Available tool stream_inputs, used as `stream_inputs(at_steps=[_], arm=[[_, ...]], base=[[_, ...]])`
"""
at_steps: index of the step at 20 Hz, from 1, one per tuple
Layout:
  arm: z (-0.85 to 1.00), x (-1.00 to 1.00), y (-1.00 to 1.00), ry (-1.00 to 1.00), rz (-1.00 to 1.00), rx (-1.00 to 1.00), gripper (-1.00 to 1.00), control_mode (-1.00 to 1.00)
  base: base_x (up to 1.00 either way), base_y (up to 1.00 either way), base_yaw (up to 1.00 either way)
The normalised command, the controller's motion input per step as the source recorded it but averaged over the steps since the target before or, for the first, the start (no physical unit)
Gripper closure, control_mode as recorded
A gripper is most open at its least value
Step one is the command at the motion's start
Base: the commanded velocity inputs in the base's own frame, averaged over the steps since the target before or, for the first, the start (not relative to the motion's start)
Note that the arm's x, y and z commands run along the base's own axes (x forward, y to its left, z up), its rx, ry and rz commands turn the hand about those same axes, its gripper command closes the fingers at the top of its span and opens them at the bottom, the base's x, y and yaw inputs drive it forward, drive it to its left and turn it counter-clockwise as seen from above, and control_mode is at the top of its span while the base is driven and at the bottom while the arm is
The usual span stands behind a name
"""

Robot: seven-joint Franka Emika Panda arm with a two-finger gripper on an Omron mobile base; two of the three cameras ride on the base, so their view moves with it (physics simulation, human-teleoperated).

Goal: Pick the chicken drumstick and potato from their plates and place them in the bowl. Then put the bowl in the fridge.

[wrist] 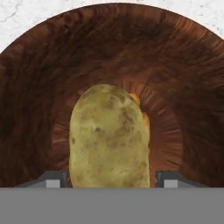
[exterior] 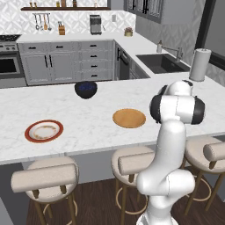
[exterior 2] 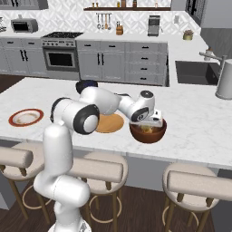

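Note:
My gripper (exterior 2: 154, 121) hangs over the reddish-brown bowl (exterior 2: 148, 135), which stands on the counter right of the orange-tan plate (exterior 2: 110, 123). In the hand view the olive-brown potato (wrist: 108, 140) lies between the two fingertips (wrist: 51, 180) inside the bowl (wrist: 183, 87), with a thin gap on each side. A sliver of the golden-orange chicken drumstick (wrist: 135, 99) peeks out behind the potato. The gripper (wrist: 111, 180) is open. Both plates are bare: the red-rimmed one (exterior: 44, 131) at the left and the orange-tan one (exterior: 129, 117). The fridge is out of view.
A dark blue bowl (exterior: 85, 89) sits at the counter's far side. Padded stools (exterior: 48, 178) line the near edge. Behind are the sink (exterior: 161, 62), a paper towel roll (exterior: 200, 64), the stove (exterior 2: 61, 54) and grey cabinets (exterior: 61, 61).

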Motion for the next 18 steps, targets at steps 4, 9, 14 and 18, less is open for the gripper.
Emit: stream_inputs(at_steps=[4,9,14,18], arm=[[-0.01,0.17,-0.01,0.00,0.00,0.00,-1.00,-1.00],[0.43,-0.37,0.19,-0.05,0.00,-0.04,-1.00,-1.00],[0.25,-0.26,0.69,-0.03,0.00,-0.09,-1.00,-1.00],[0.00,0.01,0.73,0.00,0.00,-0.03,-1.00,-1.00]], base=[[0.00,0.00,0.00],[0.00,0.00,0.00],[0.00,0.00,0.00],[0.00,0.00,0.00]])
